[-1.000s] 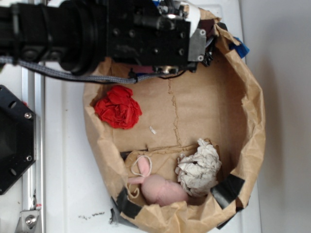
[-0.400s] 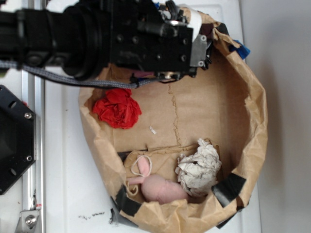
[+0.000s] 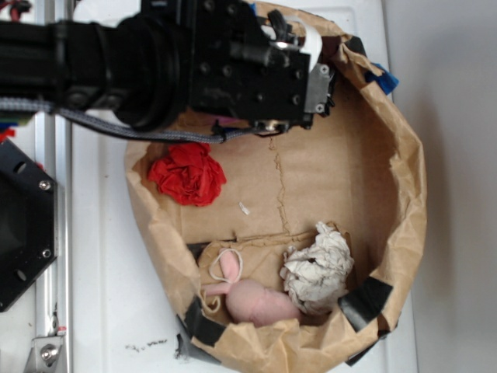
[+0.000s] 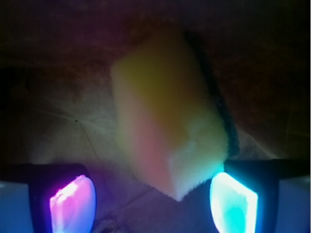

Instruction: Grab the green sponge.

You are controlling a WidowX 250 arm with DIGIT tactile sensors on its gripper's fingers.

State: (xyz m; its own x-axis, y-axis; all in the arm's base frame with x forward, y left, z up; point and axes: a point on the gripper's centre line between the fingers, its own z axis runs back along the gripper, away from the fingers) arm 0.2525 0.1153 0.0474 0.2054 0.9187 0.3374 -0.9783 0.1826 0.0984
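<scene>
— What does the wrist view give you?
— My gripper (image 4: pixel 153 206) is spread wide, the green sponge (image 4: pixel 170 116) just ahead between the glowing fingers (image 4: pixel 73 204), nearer the right one.
— And the exterior view?
— The arm hides the sponge; I see only the red cloth (image 3: pixel 188 172), paper wad (image 3: pixel 318 268) and pink toy.

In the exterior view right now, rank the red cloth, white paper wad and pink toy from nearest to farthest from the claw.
Claw at the bag's top edge.
1. Red cloth, left side of the bag.
2. White paper wad, lower right.
3. Pink toy, bottom edge, only slightly farther than the wad.
</scene>
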